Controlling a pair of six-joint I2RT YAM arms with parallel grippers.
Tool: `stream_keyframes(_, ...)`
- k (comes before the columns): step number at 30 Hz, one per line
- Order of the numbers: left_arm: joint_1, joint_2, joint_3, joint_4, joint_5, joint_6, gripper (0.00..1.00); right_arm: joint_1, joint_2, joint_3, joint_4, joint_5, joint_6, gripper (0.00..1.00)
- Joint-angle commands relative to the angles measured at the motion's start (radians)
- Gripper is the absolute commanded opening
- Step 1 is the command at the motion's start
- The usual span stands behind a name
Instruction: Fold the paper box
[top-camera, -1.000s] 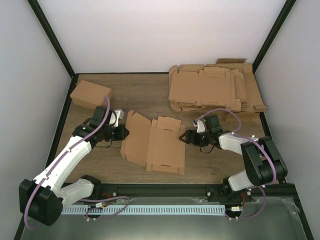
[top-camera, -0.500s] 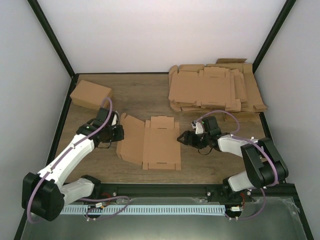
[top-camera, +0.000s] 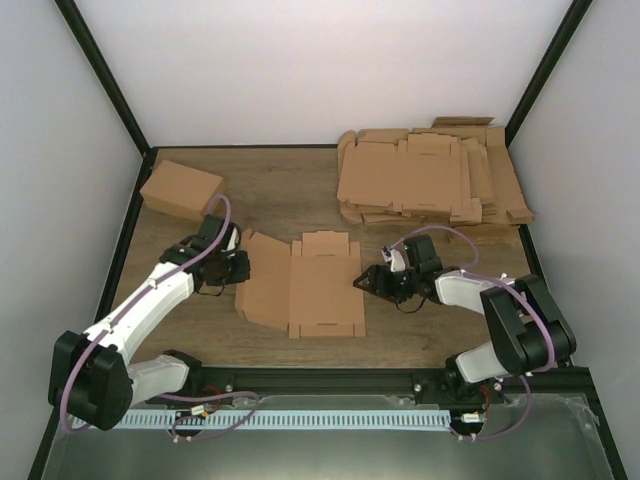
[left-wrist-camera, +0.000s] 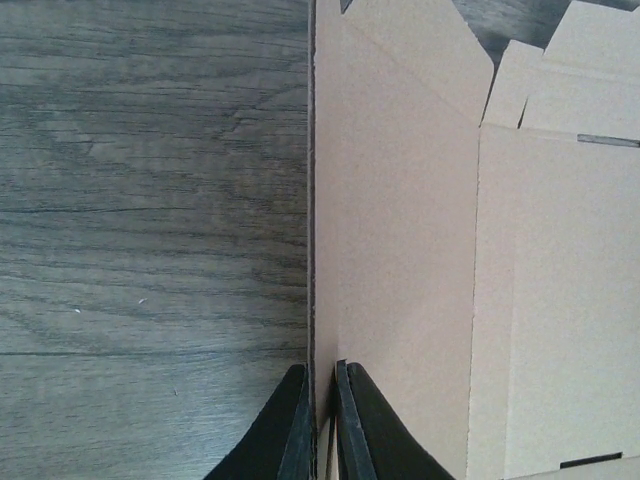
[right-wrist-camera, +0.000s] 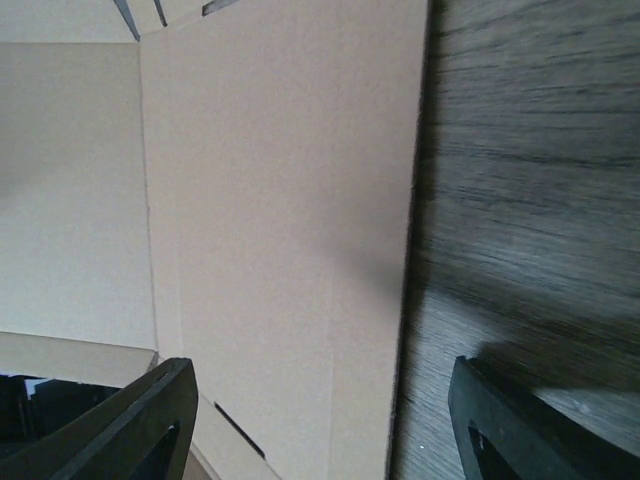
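The paper box (top-camera: 322, 285) is a flat brown die-cut sheet lying mid-table, its left panel (top-camera: 262, 280) tilted up. My left gripper (top-camera: 240, 268) is shut on that panel's outer edge. In the left wrist view the thin cardboard edge (left-wrist-camera: 322, 250) runs straight into the closed gripper (left-wrist-camera: 318, 370). My right gripper (top-camera: 362, 282) stands open at the sheet's right edge. In the right wrist view its two fingers (right-wrist-camera: 155, 415) are spread wide, one over the cardboard (right-wrist-camera: 280, 230) and the other over bare wood, touching nothing.
A thick pile of flat brown blanks (top-camera: 430, 175) fills the back right. A folded brown box (top-camera: 180, 188) sits at the back left by the black frame. Wood tabletop (top-camera: 300, 195) shows between them.
The sheet has slid left and squared up to the table edge. My left gripper moved down and slightly outward with the panel. The right gripper moved a little toward the front.
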Motion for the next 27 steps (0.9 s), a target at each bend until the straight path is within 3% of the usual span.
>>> stream_keyframes(1, -0.006, 0.022, -0.002, 0.019, 0.018, 0.008, 0.09, 0.02, 0.05, -0.002, -0.02, -0.032, 0.034, 0.72)
stream_keyframes(5, -0.01, 0.046, 0.001, 0.021, 0.024, 0.01, 0.09, 0.046, 0.099, 0.005, 0.014, -0.049, 0.048, 0.69)
stream_keyframes(12, -0.014, 0.07, 0.002, 0.019, 0.035, 0.017, 0.1, 0.046, 0.118, 0.015, 0.035, -0.066, 0.052, 0.55)
stream_keyframes(19, -0.015, 0.079, 0.003, 0.02, 0.035, 0.015, 0.1, 0.046, 0.033, 0.028, 0.009, -0.083, 0.047, 0.32)
stream_keyframes(27, -0.021, 0.104, 0.006, 0.029, 0.042, 0.014, 0.1, 0.046, -0.027, 0.033, -0.022, -0.114, 0.019, 0.29)
